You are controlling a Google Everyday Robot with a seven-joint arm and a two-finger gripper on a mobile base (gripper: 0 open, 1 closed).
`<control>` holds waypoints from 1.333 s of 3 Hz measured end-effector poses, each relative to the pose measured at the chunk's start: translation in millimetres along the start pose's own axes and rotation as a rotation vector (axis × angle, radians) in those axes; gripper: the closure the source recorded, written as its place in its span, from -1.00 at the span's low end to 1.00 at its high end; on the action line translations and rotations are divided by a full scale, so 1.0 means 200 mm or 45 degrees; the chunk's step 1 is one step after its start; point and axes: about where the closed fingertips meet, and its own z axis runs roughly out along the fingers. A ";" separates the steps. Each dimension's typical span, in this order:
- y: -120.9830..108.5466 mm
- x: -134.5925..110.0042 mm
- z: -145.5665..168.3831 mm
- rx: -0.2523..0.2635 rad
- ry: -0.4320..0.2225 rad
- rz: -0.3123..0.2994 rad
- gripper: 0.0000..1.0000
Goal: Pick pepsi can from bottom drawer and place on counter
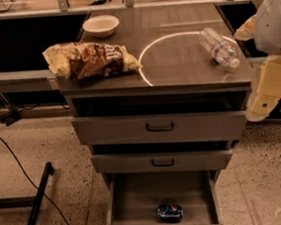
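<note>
The pepsi can (170, 212), blue with silver ends, lies on its side near the front of the open bottom drawer (134, 199). The counter (175, 56) on top of the cabinet carries a thin white circle. My arm's white and cream links (269, 84) hang at the right edge of the view, beside the cabinet's right corner and well above the can. The gripper itself is open, and its cream fingers show there too.
On the counter sit a crumpled chip bag (90, 59) at the left, a white bowl (101, 25) at the back and a clear water bottle (217, 47) lying at the right. Two upper drawers (159, 127) stand slightly ajar. A black cable and bar (35, 204) lie on the floor at the left.
</note>
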 end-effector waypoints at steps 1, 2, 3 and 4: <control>0.05 -0.04 0.35 -0.115 -0.104 -0.083 -1.00; 0.14 -0.03 0.78 -0.180 -0.243 -0.195 -1.00; 0.08 -0.06 0.84 -0.109 -0.259 -0.262 -1.00; 0.09 -0.05 0.87 -0.121 -0.233 -0.259 -1.00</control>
